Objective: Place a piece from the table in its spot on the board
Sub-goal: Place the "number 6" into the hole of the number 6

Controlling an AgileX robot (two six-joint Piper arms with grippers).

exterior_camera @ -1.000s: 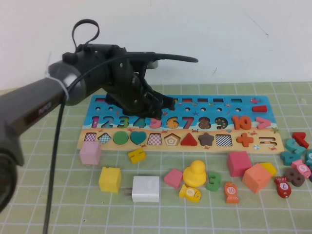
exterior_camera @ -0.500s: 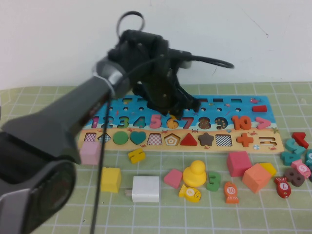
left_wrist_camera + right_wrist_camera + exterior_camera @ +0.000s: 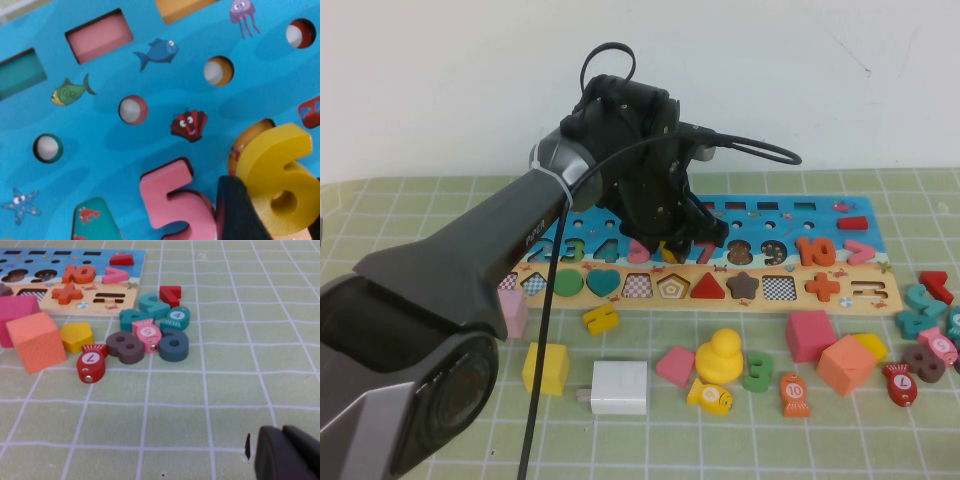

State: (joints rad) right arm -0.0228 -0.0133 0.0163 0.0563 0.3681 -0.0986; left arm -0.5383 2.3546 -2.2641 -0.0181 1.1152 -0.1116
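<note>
Left wrist view: the left gripper [image 3: 272,210] is clamped on the yellow 6 [image 3: 280,182], one dark finger [image 3: 239,210] pressed against the numeral's side next to the pink 5 [image 3: 172,197]. Jaws sit part-way apart, spaced by the piece's width. The 6 is tilted, its upper curve over the orange-edged recess in the blue part of the board [image 3: 110,150], not lying flush in it.

High view: the left arm reaches across from the left, and its gripper [image 3: 682,238] is down on the number row of the board [image 3: 800,215], between the 5 and the 7 [image 3: 705,252]. The 6 itself is partly hidden under the claw here. Loose blocks, a yellow duck [image 3: 722,355] and a green 3 [image 3: 757,371] lie on the green mat in front of the board.

Right wrist view: the right gripper [image 3: 285,455] hangs low over the mat, well clear of the board, near a pile of small numerals and fish. Only a dark edge of it shows, so I cannot tell its opening.
</note>
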